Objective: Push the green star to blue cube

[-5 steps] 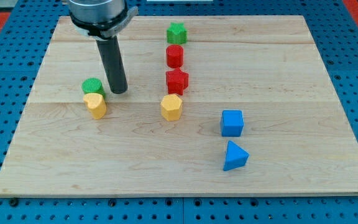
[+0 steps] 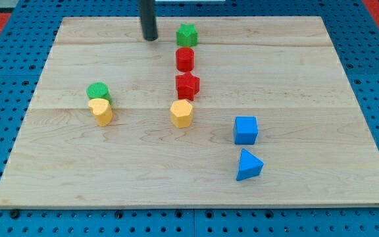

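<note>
The green star (image 2: 187, 34) sits near the view's top centre of the wooden board (image 2: 308, 79). The blue cube (image 2: 245, 130) lies toward the lower right. My tip (image 2: 150, 38) rests on the board just left of the green star, about one block width away, not touching it. A column of blocks runs down below the star: a red cylinder (image 2: 185, 59), a red star (image 2: 187, 85) and a yellow hexagonal block (image 2: 181, 113).
A blue triangular block (image 2: 248, 164) lies just below the blue cube. At the left, a green cylinder (image 2: 99, 92) touches a yellow block (image 2: 101, 111) below it. Blue pegboard surrounds the board.
My tip has moved from beside the green cylinder at the left up and to the right, to just left of the green star. No block has moved.
</note>
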Robot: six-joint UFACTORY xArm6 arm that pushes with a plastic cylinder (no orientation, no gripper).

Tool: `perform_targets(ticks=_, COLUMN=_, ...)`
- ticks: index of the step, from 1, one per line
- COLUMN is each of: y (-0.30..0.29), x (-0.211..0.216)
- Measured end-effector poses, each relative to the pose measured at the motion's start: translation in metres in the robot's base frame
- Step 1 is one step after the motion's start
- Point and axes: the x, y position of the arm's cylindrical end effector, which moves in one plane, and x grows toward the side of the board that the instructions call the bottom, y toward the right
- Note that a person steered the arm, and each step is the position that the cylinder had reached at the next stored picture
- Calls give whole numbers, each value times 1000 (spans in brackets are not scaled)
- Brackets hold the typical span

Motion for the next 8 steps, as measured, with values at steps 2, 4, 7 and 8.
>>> perform_targets(ticks=2, y=98, x=56)
perform_targets(ticks=4, y=130, x=34)
perform_targets(ticks=7, y=189, x=34)
perform_targets(ticks=8, y=198, x=17)
